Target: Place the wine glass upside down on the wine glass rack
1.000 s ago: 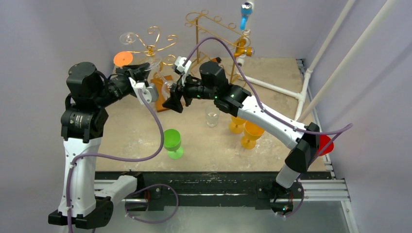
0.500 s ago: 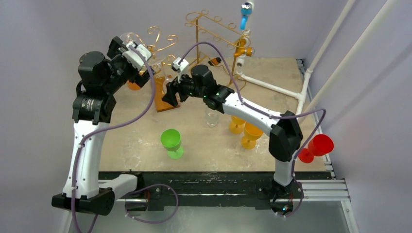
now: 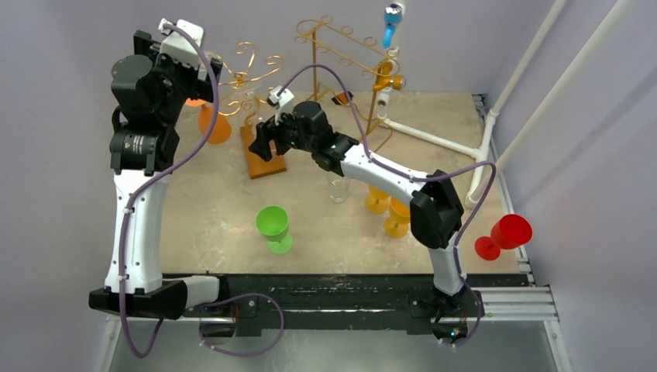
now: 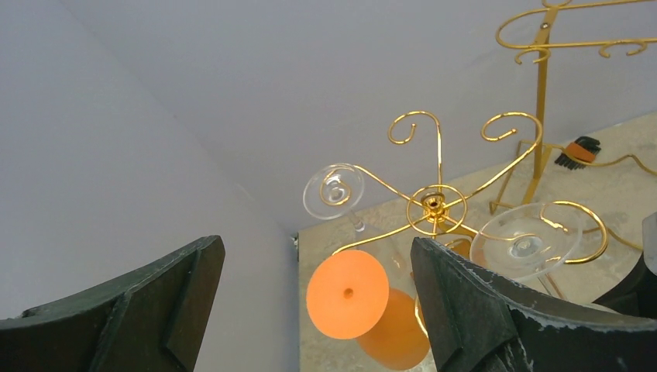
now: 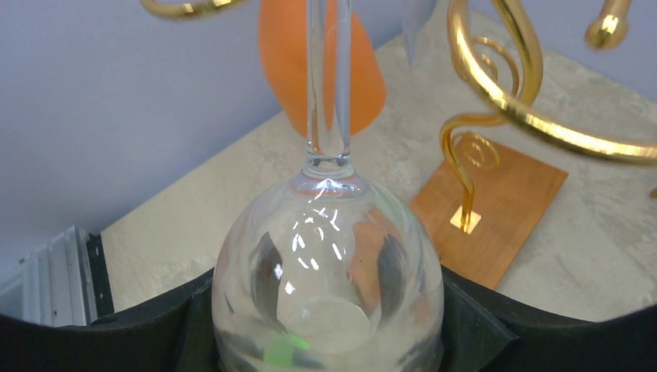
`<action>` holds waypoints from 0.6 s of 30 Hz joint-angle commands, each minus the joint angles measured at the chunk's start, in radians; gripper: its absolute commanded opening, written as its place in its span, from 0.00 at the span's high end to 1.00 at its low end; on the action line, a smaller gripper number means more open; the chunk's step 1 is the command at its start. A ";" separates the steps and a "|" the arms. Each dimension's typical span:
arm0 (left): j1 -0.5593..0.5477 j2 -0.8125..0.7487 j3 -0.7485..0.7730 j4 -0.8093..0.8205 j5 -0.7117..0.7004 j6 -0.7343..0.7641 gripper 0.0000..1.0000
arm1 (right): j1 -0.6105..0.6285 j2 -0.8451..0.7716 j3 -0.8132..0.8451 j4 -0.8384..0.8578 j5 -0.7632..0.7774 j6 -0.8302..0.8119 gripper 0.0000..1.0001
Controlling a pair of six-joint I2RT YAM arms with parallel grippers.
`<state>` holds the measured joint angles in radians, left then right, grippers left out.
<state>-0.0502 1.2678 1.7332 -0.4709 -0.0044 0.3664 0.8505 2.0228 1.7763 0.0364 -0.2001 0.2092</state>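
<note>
At the gold wire wine glass rack [image 4: 433, 205], scrolled arms rise from a flat wooden base [image 5: 496, 209]. The clear wine glass [image 5: 328, 256] hangs inverted, its smooth rounded bowl pinched by the right gripper [image 5: 328, 318]. The left gripper [image 4: 314, 271] stands spread wide and empty above an inverted orange glass [image 4: 348, 294].

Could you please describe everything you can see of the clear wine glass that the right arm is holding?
The clear wine glass is colourless and transparent, with bright glints on its rounded bowl and a slim straight stem. It is upside down: bowl lowest, stem rising out of the right wrist view, so its foot is unseen there. The bowl sits between the dark jaws of the right gripper, touching both. Its stem passes beside the gold rack and its curled arms; contact cannot be told.
</note>
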 commanded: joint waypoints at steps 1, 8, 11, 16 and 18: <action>0.006 -0.015 0.056 0.023 -0.045 -0.041 0.00 | 0.002 0.010 0.113 0.096 0.013 0.022 0.92; 0.006 -0.012 0.048 0.019 -0.051 -0.029 0.00 | 0.002 0.086 0.197 0.085 0.016 0.057 0.93; 0.006 -0.011 0.042 0.029 -0.045 -0.033 0.00 | 0.002 0.102 0.201 0.091 0.015 0.067 0.94; 0.006 -0.010 0.040 0.034 -0.039 -0.037 0.00 | 0.002 0.127 0.213 0.093 0.030 0.073 0.94; 0.006 -0.012 0.032 0.038 -0.037 -0.035 0.00 | 0.002 0.132 0.215 0.094 0.033 0.076 0.94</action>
<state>-0.0498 1.2636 1.7592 -0.4740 -0.0345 0.3504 0.8505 2.1757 1.9297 0.0669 -0.1909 0.2691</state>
